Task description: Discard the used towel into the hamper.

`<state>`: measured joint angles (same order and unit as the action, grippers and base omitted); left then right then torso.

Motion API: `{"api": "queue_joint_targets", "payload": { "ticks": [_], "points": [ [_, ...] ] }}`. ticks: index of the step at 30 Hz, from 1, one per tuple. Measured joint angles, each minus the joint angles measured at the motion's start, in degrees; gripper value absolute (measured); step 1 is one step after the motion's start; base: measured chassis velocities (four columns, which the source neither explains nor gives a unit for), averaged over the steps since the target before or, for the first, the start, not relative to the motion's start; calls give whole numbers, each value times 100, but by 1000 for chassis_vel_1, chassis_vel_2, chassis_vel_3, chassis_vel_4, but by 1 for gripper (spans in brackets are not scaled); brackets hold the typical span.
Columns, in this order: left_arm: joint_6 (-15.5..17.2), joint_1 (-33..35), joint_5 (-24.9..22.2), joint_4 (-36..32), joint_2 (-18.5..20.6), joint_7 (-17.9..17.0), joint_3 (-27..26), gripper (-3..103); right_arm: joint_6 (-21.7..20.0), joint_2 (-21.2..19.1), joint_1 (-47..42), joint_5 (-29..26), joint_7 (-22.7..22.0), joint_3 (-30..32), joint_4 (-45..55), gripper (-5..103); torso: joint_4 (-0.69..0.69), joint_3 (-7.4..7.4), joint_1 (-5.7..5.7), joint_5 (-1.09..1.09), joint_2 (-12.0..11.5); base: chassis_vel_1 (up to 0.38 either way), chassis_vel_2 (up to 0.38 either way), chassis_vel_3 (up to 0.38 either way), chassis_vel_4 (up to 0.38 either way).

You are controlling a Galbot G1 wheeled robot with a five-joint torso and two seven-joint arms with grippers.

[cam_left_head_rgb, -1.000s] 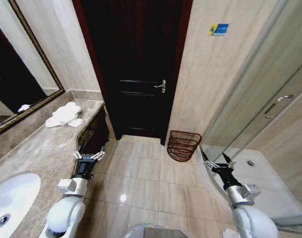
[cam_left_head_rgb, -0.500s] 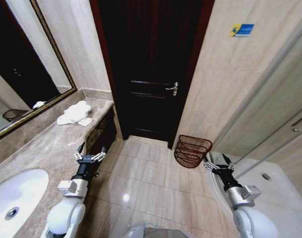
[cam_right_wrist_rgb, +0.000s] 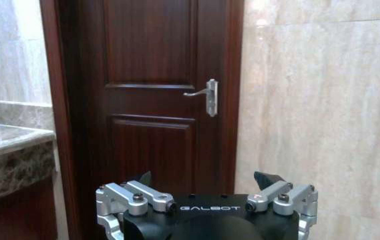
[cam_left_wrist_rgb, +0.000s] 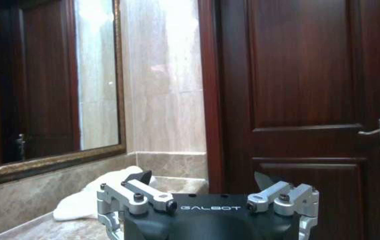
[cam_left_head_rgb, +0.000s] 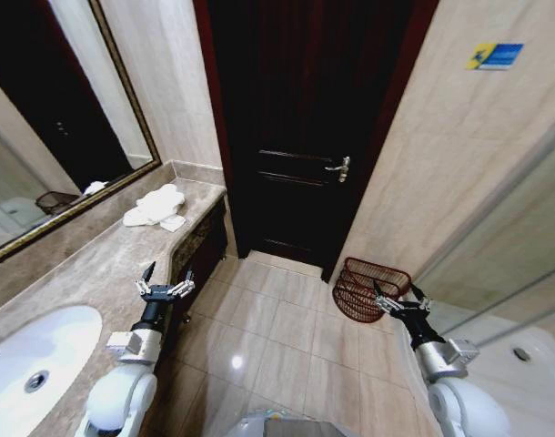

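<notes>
Item: our head view has swung left since a second ago, so the crumpled white towel [cam_left_head_rgb: 156,207] on the brown marble desk [cam_left_head_rgb: 73,273] now sits at ten o'clock, nearer centre, and the small reddish-brown open-weave wire hamper [cam_left_head_rgb: 368,289] has slid to four o'clock on the tiled floor [cam_left_head_rgb: 277,328]; the things themselves have not moved. Left tool [cam_left_head_rgb: 166,289] at eight o'clock over the desk edge, fingers spread, empty; right tool [cam_left_head_rgb: 400,305] at four o'clock, spread, empty, just beside the hamper. Towel not yet picked up; we judge ourselves turning towards it.

Head camera looks down over the bathroom; both wrist cameras, apparently level, share the door [cam_left_head_rgb: 300,127].
</notes>
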<state>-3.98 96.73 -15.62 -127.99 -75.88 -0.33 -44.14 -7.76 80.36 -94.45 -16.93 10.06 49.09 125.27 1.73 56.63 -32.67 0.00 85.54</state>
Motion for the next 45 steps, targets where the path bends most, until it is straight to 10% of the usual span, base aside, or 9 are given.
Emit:
{"api": "queue_joint_targets", "payload": {
  "ticks": [45],
  "points": [
    [-16,-12,40,81,-51,34,17,100,44,-4,31,1,24,-7,-95,100,0,0,0,0,0,-7,114,119,-8]
  ]
}}
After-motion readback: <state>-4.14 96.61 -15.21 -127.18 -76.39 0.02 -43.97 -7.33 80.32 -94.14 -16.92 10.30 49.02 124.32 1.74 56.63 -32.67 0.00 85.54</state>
